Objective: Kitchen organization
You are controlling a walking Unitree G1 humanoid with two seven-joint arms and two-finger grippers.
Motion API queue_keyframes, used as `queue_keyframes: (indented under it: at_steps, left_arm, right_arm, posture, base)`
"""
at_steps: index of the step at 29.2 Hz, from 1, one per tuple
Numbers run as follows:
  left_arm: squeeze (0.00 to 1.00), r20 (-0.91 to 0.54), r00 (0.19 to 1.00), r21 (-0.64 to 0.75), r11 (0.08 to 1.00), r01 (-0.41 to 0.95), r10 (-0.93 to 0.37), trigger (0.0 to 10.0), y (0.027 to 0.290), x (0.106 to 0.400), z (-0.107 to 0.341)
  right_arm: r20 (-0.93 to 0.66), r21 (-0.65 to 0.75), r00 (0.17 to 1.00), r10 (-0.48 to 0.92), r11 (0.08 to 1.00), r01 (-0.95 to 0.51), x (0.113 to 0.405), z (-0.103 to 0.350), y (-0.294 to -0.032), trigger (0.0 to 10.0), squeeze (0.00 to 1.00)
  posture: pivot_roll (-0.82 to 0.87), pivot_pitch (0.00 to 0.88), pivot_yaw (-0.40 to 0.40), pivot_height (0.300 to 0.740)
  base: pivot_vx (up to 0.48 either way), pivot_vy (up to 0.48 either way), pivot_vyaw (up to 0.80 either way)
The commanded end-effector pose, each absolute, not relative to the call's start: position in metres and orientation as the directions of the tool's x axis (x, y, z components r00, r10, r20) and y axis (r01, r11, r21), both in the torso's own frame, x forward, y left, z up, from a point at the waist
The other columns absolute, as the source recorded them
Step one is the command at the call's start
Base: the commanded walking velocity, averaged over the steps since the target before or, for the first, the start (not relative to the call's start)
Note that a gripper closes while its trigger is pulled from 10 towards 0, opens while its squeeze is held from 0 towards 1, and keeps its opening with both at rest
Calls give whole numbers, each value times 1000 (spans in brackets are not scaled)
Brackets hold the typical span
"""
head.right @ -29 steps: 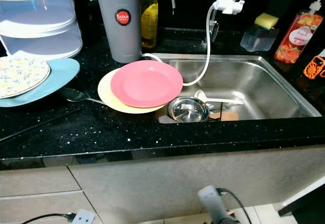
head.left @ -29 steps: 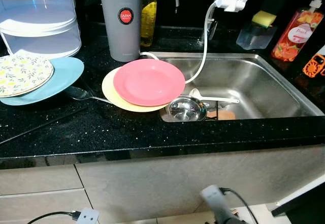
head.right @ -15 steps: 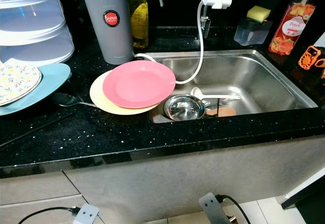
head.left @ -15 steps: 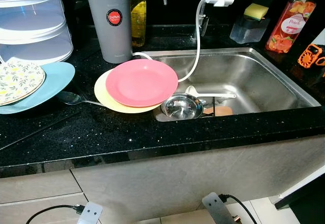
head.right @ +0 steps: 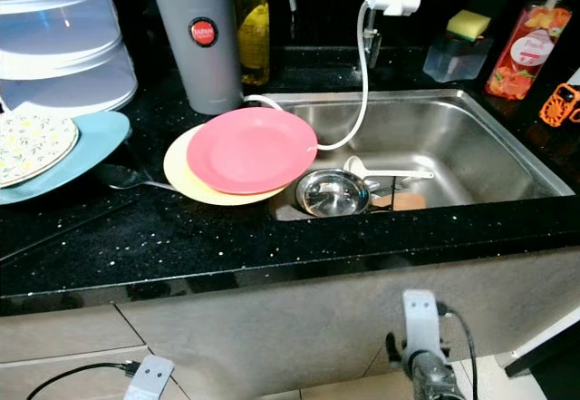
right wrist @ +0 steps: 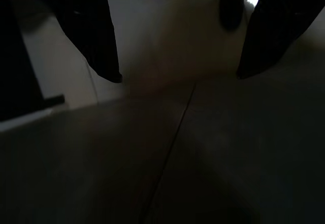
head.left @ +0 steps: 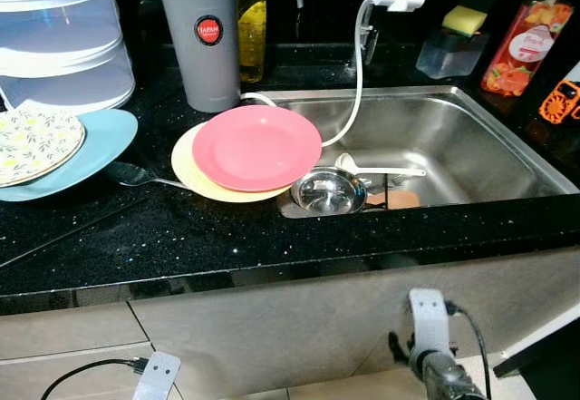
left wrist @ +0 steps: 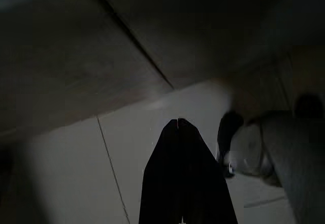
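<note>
Centre frame, a pink plate (head.left: 256, 147) sits stacked on a yellow plate (head.left: 195, 166) on the black counter (head.left: 181, 237), its rim overhanging the sink (head.left: 471, 137). In the sink's near corner, a steel bowl (head.left: 327, 191) and a white ladle (head.left: 381, 172). At the left edge, a patterned plate (head.left: 36, 141) lies on a blue plate (head.left: 100, 141). Low in frame both arms hang: the left gripper (left wrist: 178, 122) has fingers together, the right gripper (right wrist: 177, 76) has fingers apart, holding nothing.

Four plates lie on the desk (head.left: 272, 237): a pink plate (head.left: 256, 147) stacked on a yellow plate (head.left: 195, 169), and a patterned plate (head.left: 32, 142) on a blue plate (head.left: 95, 146). One steel bowl (head.left: 328, 191) and one white ladle (head.left: 376, 170) sit in the single sink (head.left: 471, 137). One grey canister (head.left: 200, 37), two bottles, an oil bottle (head.left: 251, 28) and a soap bottle (head.left: 523, 46), and one sponge (head.left: 467, 19) stand behind.
</note>
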State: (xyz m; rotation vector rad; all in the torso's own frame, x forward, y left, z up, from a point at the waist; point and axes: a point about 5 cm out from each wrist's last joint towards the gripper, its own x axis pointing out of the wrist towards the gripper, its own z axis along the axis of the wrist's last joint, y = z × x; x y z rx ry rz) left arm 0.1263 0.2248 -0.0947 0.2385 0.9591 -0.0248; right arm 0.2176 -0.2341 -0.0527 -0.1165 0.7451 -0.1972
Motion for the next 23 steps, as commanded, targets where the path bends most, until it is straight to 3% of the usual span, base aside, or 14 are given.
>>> queue_keyframes:
  at_steps: [1,2,4,5,8,9,11,14,16,23]
  left_arm:
    - [0,-797,601,162,981,111,64,10000,217,130,-94]
    - [0,-785,618,158,978,135,41,10000,211,133,-93]
    - [0,-785,619,160,976,149,34,10000,210,132,-94]
    - [0,-791,611,167,975,148,43,10000,211,128,-95]
    - [0,-797,602,173,974,149,50,10000,213,124,-96]
    - [0,-812,581,179,968,176,45,10000,216,117,-97]
    - [0,-821,570,180,962,205,32,10000,218,114,-98]
    - [0,-821,570,180,961,210,30,10000,220,114,-98]
    - [0,-817,576,188,959,214,32,10000,224,118,-95]
    - [0,-800,600,190,945,266,-8,10000,222,136,-90]
  right_arm:
    - [-657,-191,714,-242,970,154,214,-53,-239,10000,0]
    - [-678,-218,657,-329,944,247,203,-57,-252,10000,0]
    - [-691,-232,619,-374,925,300,196,-59,-258,10000,0]
    - [-707,-266,537,-460,877,401,176,-64,-274,10000,0]
    - [-702,-288,497,-510,842,457,166,-65,-284,10000,0]
    - [-663,-329,413,-624,739,588,150,-59,-311,10000,0]
    - [-619,-338,369,-694,659,672,145,-51,-329,10000,0]
    - [-559,-343,387,-734,629,697,150,-40,-342,10000,0]
    - [-414,-353,482,-772,625,697,172,-13,-360,10000,0]
    - [-109,-253,525,-844,535,806,215,51,-380,10000,0]
  posture:
    - [131,17,-90,740]
    - [132,21,-92,740]
    - [131,27,-99,740]
    - [130,20,-92,740]
    - [127,18,-80,740]
    - [114,23,-63,740]
    - [101,25,-56,740]
    - [88,22,-45,740]
    - [73,19,-21,740]
    - [40,26,5,740]
  base:
    - [0,0,0]
    - [0,0,0]
    - [0,0,0]
    - [0,0,0]
    - [0,0,0]
    - [0,0,0]
    - [0,0,0]
    - [0,0,0]
    - [0,0,0]
    - [0,0,0]
